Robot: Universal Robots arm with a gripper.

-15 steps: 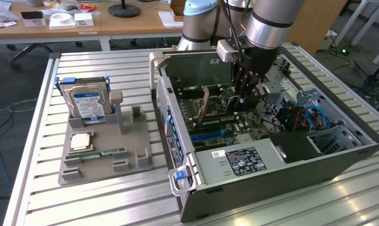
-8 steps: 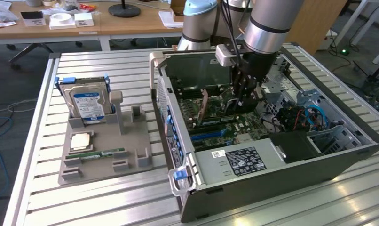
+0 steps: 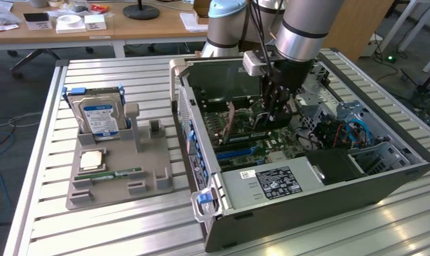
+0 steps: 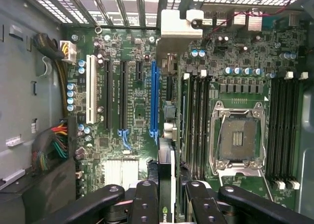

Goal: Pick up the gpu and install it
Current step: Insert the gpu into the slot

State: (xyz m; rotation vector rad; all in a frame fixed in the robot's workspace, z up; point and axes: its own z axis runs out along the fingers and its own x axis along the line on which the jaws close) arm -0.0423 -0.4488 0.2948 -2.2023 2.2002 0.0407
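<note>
1. The gripper [image 4: 169,200] holds the gpu [image 4: 167,160]. Its fingers [image 4: 145,199] are closed narrowly on the card's 2 faces, and the card hangs edge-down from them.
2. In the exterior view the gripper [image 3: 276,113] reaches down into the open computer case [image 3: 308,202]. The gpu is therefore inside the case, straight below the wrist and over the motherboard [image 4: 137,111].
3. The key relation is between the card and the blue slot [image 4: 154,98]. The card's long axis runs parallel to that slot. The card sits just beside the slot's line, on the side toward the CPU socket [image 4: 238,138].
4. The slot shows bare along its whole length, so I judge the card not yet seated. I cannot tell whether its lower edge touches the board.
5. The case lies on its side toward the bench [image 3: 129,224] edge at the exterior view's right. It contains the motherboard, the empty CPU socket, cable bundles and a silver-grey power supply [image 3: 336,165].
6. A grey holder [image 3: 151,178] sits near the bench edge at the exterior view's left, well apart from the gripper. In it are:
   - 1 hard drive [image 3: 100,117] standing upright
   - 1 processor chip [image 3: 93,159] lying flat
   - 1 memory stick [image 3: 119,174] lying flat
</note>
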